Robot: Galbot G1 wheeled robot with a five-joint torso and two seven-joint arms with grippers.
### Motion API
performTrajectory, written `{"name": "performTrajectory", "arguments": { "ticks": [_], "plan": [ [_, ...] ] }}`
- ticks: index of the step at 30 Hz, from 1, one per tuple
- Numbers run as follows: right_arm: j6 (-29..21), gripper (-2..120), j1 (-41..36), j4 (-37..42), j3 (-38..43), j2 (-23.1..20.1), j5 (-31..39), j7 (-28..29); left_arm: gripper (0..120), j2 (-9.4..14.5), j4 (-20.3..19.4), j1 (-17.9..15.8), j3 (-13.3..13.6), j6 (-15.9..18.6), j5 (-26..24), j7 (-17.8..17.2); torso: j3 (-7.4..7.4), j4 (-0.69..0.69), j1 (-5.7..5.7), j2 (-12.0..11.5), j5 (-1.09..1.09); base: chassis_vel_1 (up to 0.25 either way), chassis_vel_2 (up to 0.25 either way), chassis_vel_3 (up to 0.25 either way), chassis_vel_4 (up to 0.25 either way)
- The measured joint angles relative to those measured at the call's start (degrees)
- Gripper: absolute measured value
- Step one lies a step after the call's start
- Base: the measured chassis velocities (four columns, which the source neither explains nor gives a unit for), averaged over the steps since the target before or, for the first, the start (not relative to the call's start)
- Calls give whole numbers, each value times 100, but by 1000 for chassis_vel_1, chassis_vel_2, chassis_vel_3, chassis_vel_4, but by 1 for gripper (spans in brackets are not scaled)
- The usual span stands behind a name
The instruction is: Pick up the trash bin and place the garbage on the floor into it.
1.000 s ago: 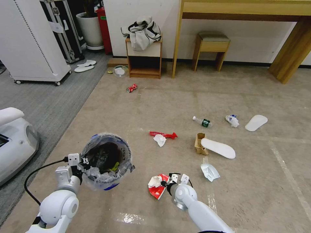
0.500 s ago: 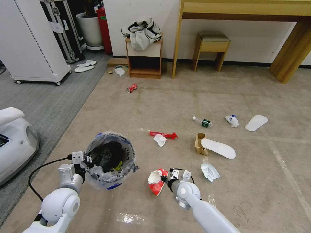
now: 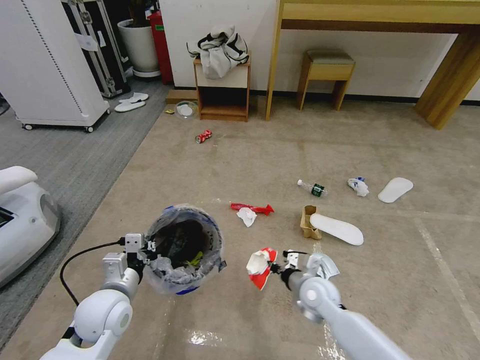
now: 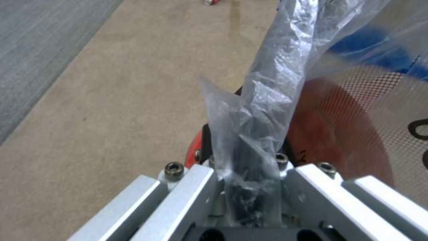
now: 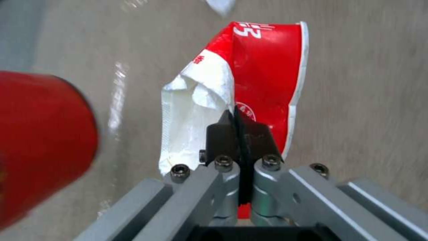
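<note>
My left gripper (image 3: 146,248) is shut on the left rim of the trash bin (image 3: 186,248), pinching its crinkled clear liner (image 4: 267,83); the blue and red wall (image 4: 352,134) lies beside the fingers. A little right of the bin, my right gripper (image 3: 275,268) is shut on a red and white snack wrapper (image 3: 260,261), which hangs from the fingertips (image 5: 223,129) above the carpet. More garbage lies farther out: a red wrapper (image 3: 252,207), a tissue (image 3: 247,216), a bottle (image 3: 313,188), a carton (image 3: 308,223), two slippers (image 3: 336,229) (image 3: 395,189) and a crushed can (image 3: 203,136).
A white machine body (image 3: 20,220) sits on the grey carpet at my left. Along the far wall stand a small cabinet (image 3: 223,97) with a jacket on it, a stool (image 3: 327,75) and a wooden table's legs (image 3: 272,65). A crumpled white bag (image 3: 327,265) lies beside my right wrist.
Both arms have swung to the right. The bin travelled right with the left gripper, and the right gripper carried the red and white wrapper up and to the right.
</note>
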Motion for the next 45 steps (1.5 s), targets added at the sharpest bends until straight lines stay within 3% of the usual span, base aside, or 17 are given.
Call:
{"name": "performTrajectory", "arguments": {
  "ticks": [9, 17, 29, 39, 45],
  "plan": [
    [6, 0, -314, 1238, 504, -612, 62, -119, 1, 42, -39, -39, 226, -10, 23, 23, 0, 1, 0, 0, 0, 0, 0, 0, 0],
    [7, 0, -497, 1986, 922, -911, 155, -256, 1, 37, -30, -59, 329, -15, 88, 27, 0, 0, -1, 0, 0, 0, 0, 0, 0],
    [79, 0, -747, 3106, 1644, -1606, 426, -1111, 1, -19, 108, -117, 442, -67, 277, 78, 0, 0, 0, 0, -1, 0, 0, 0, 0],
    [-55, 0, -593, 3242, 1395, -1590, 338, -1515, 1, -8, 65, -89, 443, -72, 227, 114, 0, 0, 0, 0, -1, 0, 0, 0, 0],
    [-150, 0, 52, 3174, 644, -1410, 325, -1580, 1, -25, -12, -68, 452, -67, 218, 120, 0, 2, 0, 0, -2, 0, 0, 0, 0]
  ]
}}
